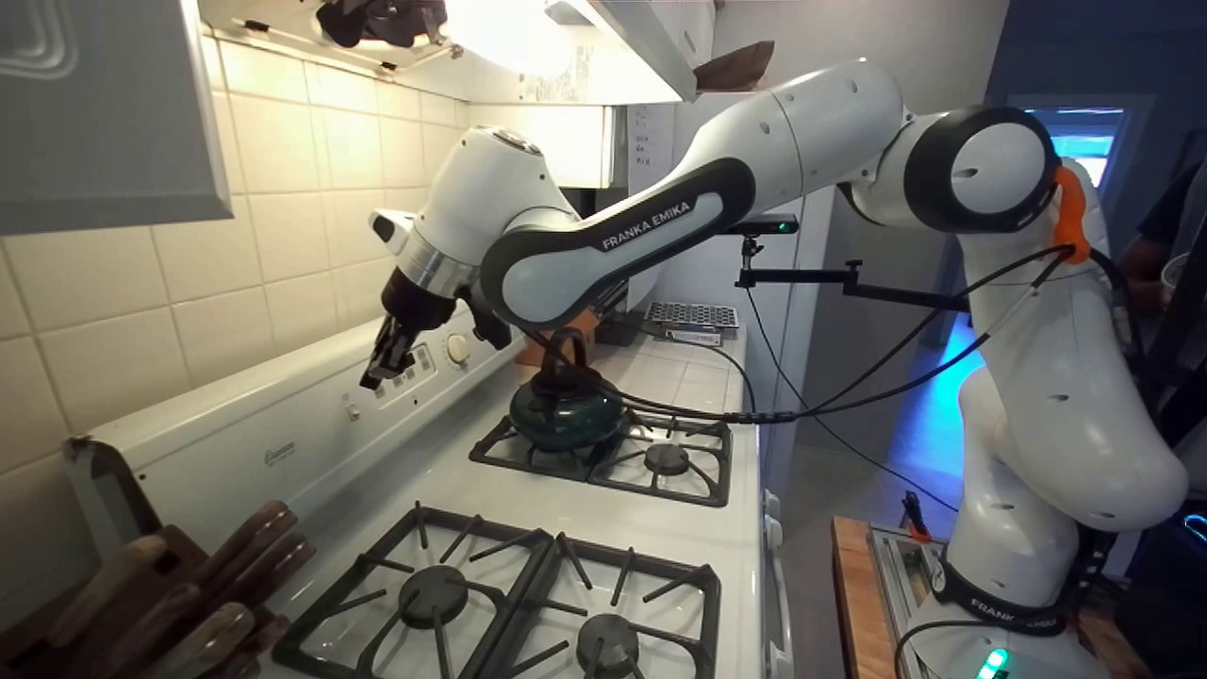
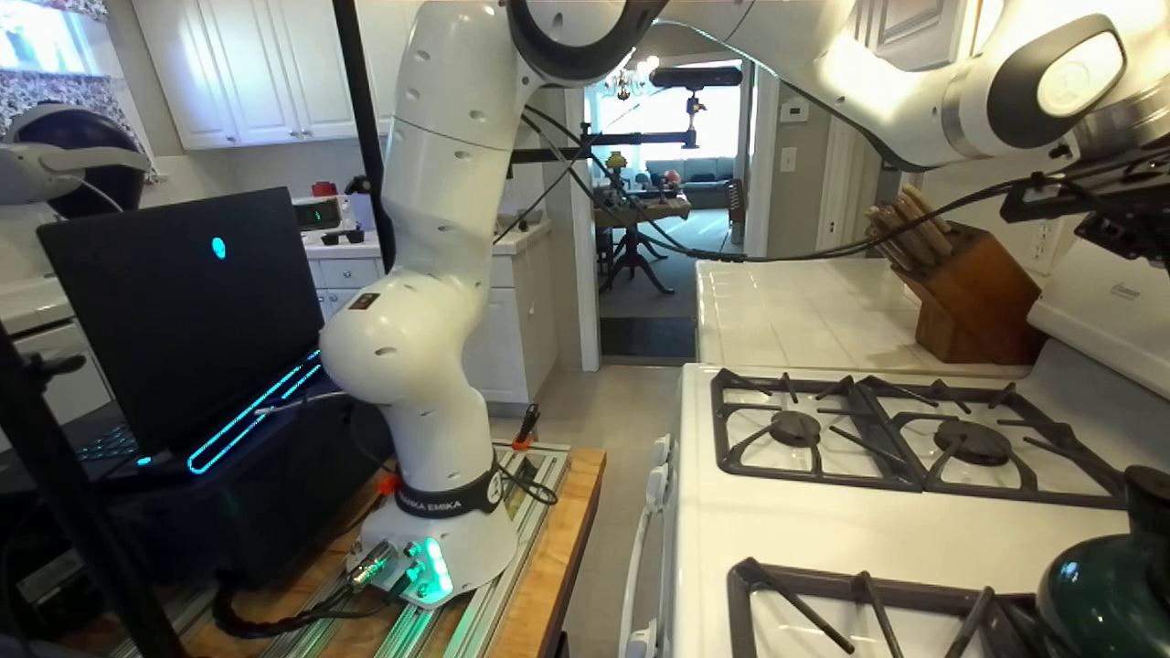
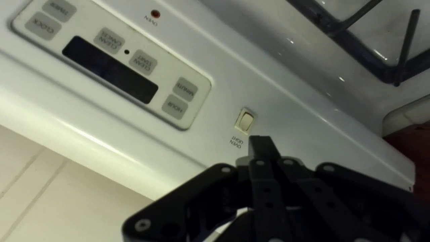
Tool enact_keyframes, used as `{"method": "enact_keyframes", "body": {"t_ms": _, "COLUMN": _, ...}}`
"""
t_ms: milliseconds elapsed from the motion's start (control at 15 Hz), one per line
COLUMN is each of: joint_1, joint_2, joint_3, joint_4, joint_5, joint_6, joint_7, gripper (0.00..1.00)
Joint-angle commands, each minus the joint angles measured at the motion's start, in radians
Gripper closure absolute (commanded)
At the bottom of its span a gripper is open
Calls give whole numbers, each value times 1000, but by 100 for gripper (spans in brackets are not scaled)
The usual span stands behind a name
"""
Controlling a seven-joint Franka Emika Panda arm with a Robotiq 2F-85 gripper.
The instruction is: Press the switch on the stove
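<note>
The stove's oven light switch is a small cream rocker in a square frame on the white back panel. In the wrist view the switch (image 3: 246, 121) sits just beyond my fingertips, slightly to their left, with its label beside it. My gripper (image 3: 263, 144) is shut, its black fingers together with nothing seen between them. In an exterior view the gripper (image 1: 371, 379) points down toward the panel, a little above the switch (image 1: 352, 410). The fingertips look apart from the switch; the exact gap to the panel is unclear. The stove (image 2: 823, 530) also shows in an exterior view.
A keypad with a dark display (image 3: 111, 69) is beside the switch. A dark green kettle (image 1: 564, 415) stands on a rear burner grate. A knife block (image 2: 978, 297) is at the stove's end. Wall tiles and a lit hood (image 1: 528, 38) are behind and above. Cables hang from the arm.
</note>
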Motion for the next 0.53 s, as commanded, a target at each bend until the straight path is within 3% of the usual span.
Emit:
{"method": "enact_keyframes", "body": {"t_ms": 0, "joint_1": 10, "joint_2": -70, "joint_3": -11, "joint_4": -108, "joint_5": 20, "joint_6": 9, "joint_7": 75, "gripper": 100}}
{"method": "enact_keyframes", "body": {"t_ms": 467, "joint_1": 22, "joint_2": -149, "joint_3": -24, "joint_4": -265, "joint_5": 10, "joint_6": 50, "joint_7": 239, "gripper": 100}}
